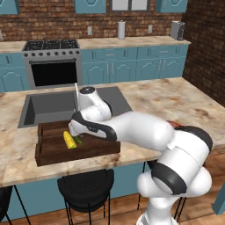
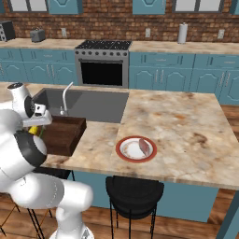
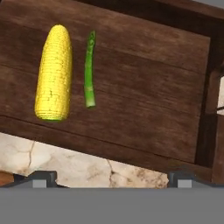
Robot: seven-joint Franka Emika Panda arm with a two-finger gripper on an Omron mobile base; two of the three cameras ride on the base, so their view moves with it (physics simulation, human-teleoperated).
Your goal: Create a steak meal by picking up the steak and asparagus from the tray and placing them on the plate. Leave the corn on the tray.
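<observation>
My gripper [image 3: 109, 177] hangs over the tray [image 3: 144, 100], fingers spread wide and holding nothing. Corn [image 3: 54, 72] and asparagus [image 3: 89, 70] lie side by side there. The steak [image 2: 145, 148] sits on the plate [image 2: 122, 151].

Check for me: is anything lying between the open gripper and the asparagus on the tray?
Nothing visible does. In the hand view the asparagus lies bare on the tray floor. The corn lies alongside it, close but apart, on the side, not across the approach. The gripper is open and holds nothing.
</observation>
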